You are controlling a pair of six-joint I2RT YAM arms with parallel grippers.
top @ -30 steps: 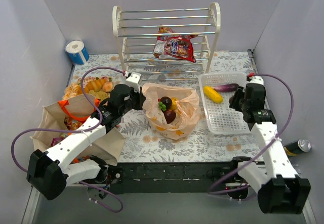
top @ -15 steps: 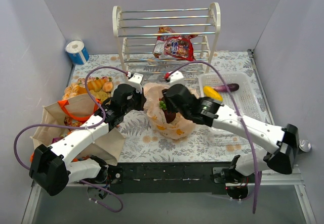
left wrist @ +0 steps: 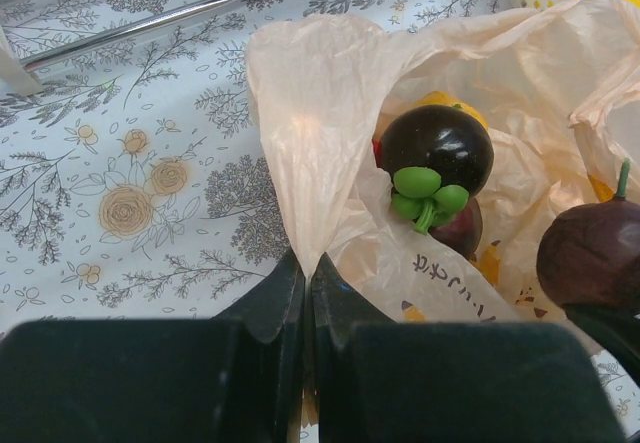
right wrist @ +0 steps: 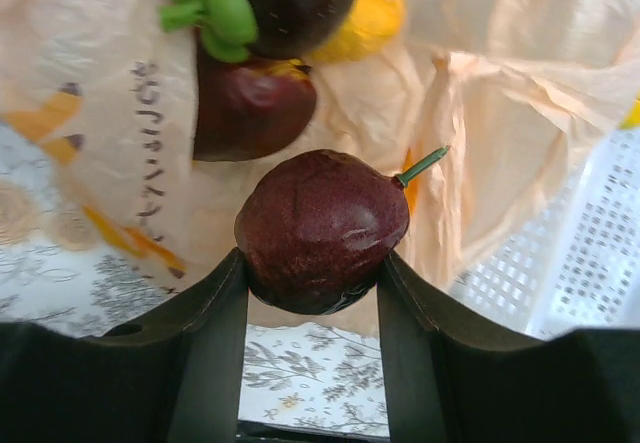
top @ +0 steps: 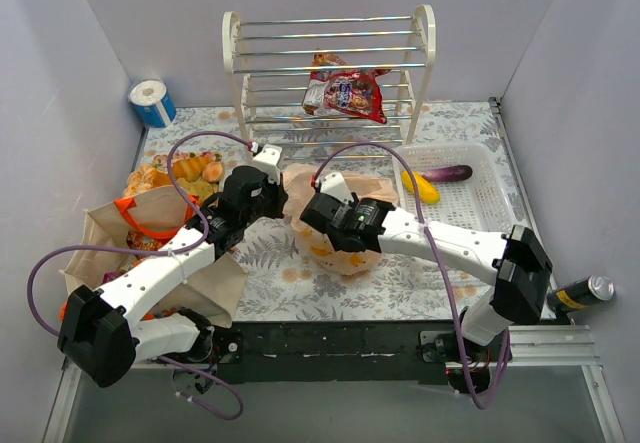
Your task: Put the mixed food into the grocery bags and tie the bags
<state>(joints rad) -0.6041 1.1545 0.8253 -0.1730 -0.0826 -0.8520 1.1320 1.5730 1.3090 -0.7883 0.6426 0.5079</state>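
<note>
My right gripper point(right wrist: 312, 278) has swung from the white basket point(top: 455, 213) over to the peach plastic bag point(left wrist: 320, 103) in the table's point(top: 400, 283) middle – it clamps a dark purple fruit point(right wrist: 320, 223) above the bag's open mouth. The left gripper point(left wrist: 305, 278) pinches the bag's rim – jaws fully closed on it.

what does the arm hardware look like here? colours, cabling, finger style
The left arm and right arm have white link shells with black joint housings. A purple cable loops loosely outside each arm to a small white block near the wrist. The left gripper and right gripper have smooth, matte black, tapered fingers. No readable markings.
</note>
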